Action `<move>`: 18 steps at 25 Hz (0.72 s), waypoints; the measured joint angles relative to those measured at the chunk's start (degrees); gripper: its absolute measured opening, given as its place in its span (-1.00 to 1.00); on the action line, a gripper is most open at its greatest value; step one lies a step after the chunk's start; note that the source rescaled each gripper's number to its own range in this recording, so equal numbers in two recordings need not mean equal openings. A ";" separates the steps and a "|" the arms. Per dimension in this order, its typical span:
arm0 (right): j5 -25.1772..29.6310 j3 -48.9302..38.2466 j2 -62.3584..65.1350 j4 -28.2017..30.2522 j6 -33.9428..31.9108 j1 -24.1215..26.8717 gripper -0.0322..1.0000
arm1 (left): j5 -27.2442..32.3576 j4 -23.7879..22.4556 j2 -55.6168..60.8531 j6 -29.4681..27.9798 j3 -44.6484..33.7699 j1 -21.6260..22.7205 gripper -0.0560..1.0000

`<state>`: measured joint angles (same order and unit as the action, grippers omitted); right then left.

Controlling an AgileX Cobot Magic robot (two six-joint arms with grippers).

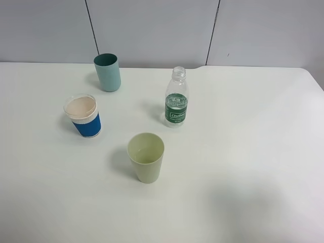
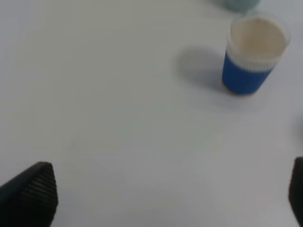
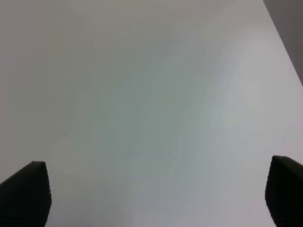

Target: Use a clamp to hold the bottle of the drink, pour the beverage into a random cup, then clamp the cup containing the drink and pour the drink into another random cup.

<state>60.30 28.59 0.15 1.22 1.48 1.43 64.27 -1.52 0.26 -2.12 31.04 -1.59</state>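
On white table (image 1: 253, 152), three cups, one bottle (image 1: 176, 98), left hand (image 2: 170, 198) wide, right hand (image 3: 156, 198) wide, both empty.

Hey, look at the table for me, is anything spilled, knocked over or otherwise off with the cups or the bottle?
Nothing stands out. The bottle stands upright with no cap on it, and the blue-sleeved paper cup, the pale green cup and the teal tumbler are all upright and apart. No puddle shows on the table.

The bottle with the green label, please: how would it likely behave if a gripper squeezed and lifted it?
The bottle looks like thin ribbed plastic, so it would probably flex. It seems mostly empty, hence likely light. Tall, narrow and uncapped, it may tip or spill.
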 joint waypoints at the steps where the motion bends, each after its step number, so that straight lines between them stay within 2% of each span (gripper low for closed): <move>1: 0.00 0.00 0.00 0.00 0.00 0.00 0.55 | -1.96 0.00 0.00 0.00 -0.42 0.00 0.96; 3: 0.00 0.00 0.00 0.00 0.00 0.00 0.55 | -4.25 0.02 0.00 0.00 -0.92 0.00 0.97; 18: 0.00 0.00 0.00 0.00 0.00 0.00 0.55 | -3.78 0.43 0.00 0.24 -2.15 0.00 0.97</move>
<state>60.30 28.59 0.15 1.22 1.48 1.43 60.49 -1.09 0.26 -1.88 28.89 -1.59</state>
